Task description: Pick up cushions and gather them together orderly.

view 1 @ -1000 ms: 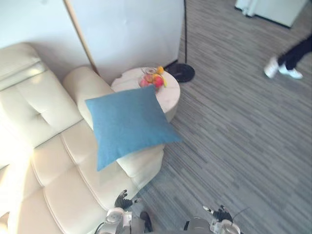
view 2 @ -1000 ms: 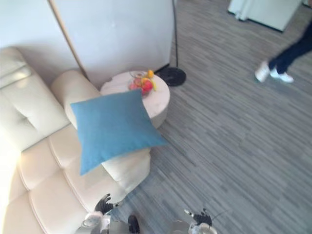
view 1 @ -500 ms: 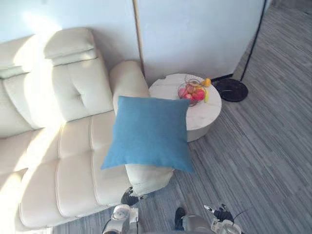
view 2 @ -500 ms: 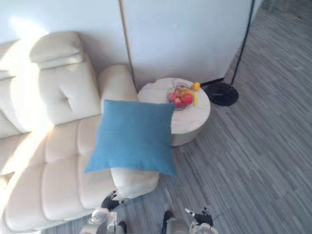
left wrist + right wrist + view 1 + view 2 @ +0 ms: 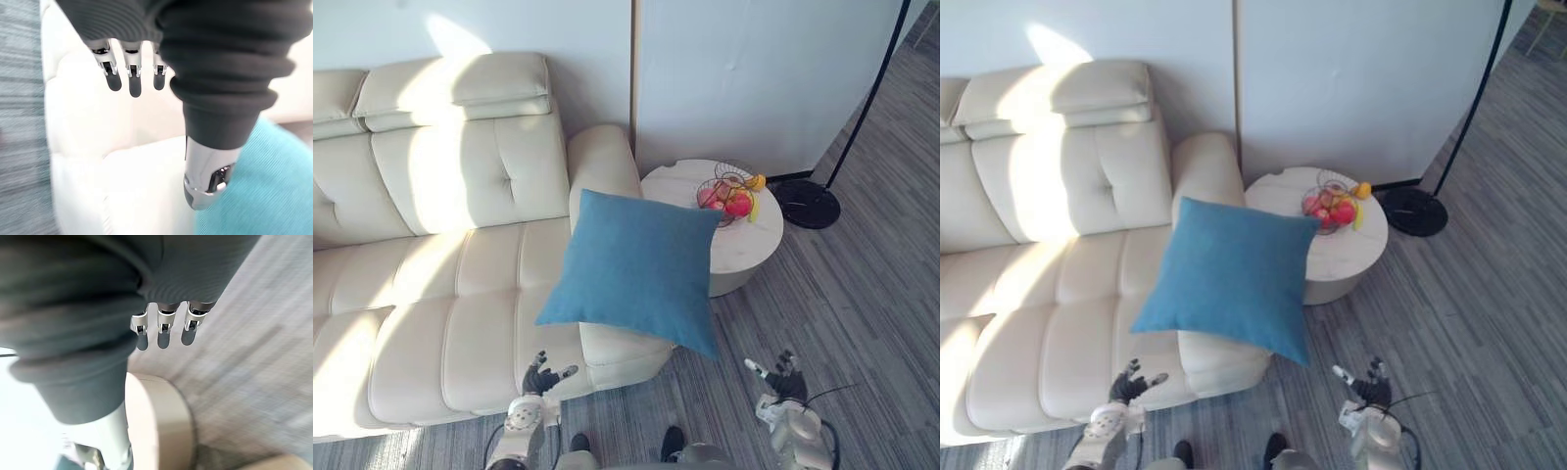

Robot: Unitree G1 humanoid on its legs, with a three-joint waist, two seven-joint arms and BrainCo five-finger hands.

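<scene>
- The blue cushion lies tilted over the right armrest of the cream leather sofa, at the sofa's right end.
- Its lowest corner hangs past the sofa's front edge, above the grey striped carpet. Its upper right corner reaches toward the round white desk; whether the two touch cannot be told.
- Neither hand is on the cushion.
- The left hand hangs low in front of the sofa's front edge, below the cushion's left corner. Its fingers are straight and spread and the thumb sticks out apart, with nothing in its grasp. The left wrist view shows cream upholstery and a patch of the blue cushion past the fingers.
- The right hand hangs over the carpet, near the cushion's hanging corner and in front of the desk. Its fingers are straight and it is empty.
- The desk stands just beside the sofa's right armrest, and a wire fruit basket with red and yellow fruit sits near its far edge.
- A black floor lamp base rests on the carpet just beyond the desk, its thin pole rising along the white wall.
</scene>
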